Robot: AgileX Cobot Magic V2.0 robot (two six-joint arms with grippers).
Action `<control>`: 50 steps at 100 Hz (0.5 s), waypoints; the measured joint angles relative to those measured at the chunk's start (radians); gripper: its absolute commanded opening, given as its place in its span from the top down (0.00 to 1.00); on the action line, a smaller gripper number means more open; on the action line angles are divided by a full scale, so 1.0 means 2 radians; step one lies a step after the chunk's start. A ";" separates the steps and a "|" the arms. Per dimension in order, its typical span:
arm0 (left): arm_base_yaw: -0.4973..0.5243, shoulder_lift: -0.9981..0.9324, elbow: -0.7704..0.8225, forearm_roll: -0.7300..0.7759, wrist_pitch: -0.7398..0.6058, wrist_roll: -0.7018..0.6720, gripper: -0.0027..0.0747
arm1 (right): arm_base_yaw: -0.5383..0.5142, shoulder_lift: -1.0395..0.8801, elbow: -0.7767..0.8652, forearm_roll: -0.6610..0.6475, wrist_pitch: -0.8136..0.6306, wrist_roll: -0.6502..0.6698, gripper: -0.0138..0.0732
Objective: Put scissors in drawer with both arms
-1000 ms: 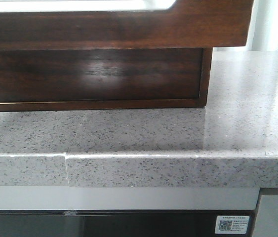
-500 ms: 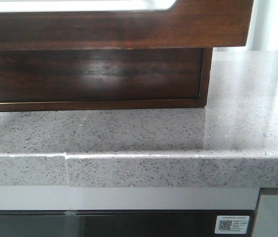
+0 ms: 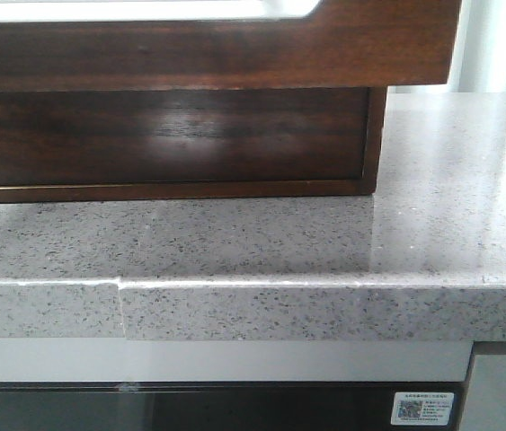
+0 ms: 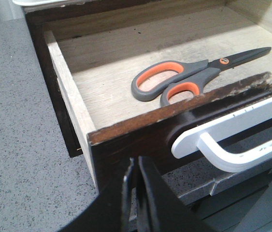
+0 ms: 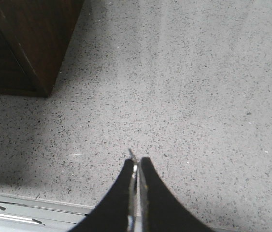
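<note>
The scissors (image 4: pixel 184 79), grey with orange-lined handles, lie flat on the pale floor of the open drawer (image 4: pixel 140 140); they do not show in the other views. The drawer's dark-brown front carries a white handle (image 4: pixel 232 140). My left gripper (image 4: pixel 136 166) is shut and empty, right in front of the drawer front near its corner, beside the handle. In the front view the drawer (image 3: pixel 235 45) fills the top, its pale patch at the upper edge. My right gripper (image 5: pixel 136 162) is shut and empty above bare speckled countertop (image 5: pixel 198 96), away from the drawer.
The grey speckled countertop (image 3: pixel 261 242) runs under the pulled-out drawer to a front edge with a seam (image 3: pixel 122 310). A dark wooden corner (image 5: pixel 34 38) stands on it ahead of the right gripper. Below the edge are a dark panel and a sticker (image 3: pixel 423 409).
</note>
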 measured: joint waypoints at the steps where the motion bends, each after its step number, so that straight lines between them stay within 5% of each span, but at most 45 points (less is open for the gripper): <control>1: 0.000 0.000 0.000 0.000 0.000 0.000 0.99 | 0.000 0.000 0.000 0.000 0.000 0.000 0.92; 28: 0.000 -0.068 0.035 0.031 -0.032 -0.006 0.99 | 0.000 0.000 0.000 -0.001 0.001 0.000 0.92; 50: 0.008 -0.184 0.183 0.113 -0.152 -0.081 0.99 | 0.000 0.000 0.000 -0.001 0.003 0.000 0.92</control>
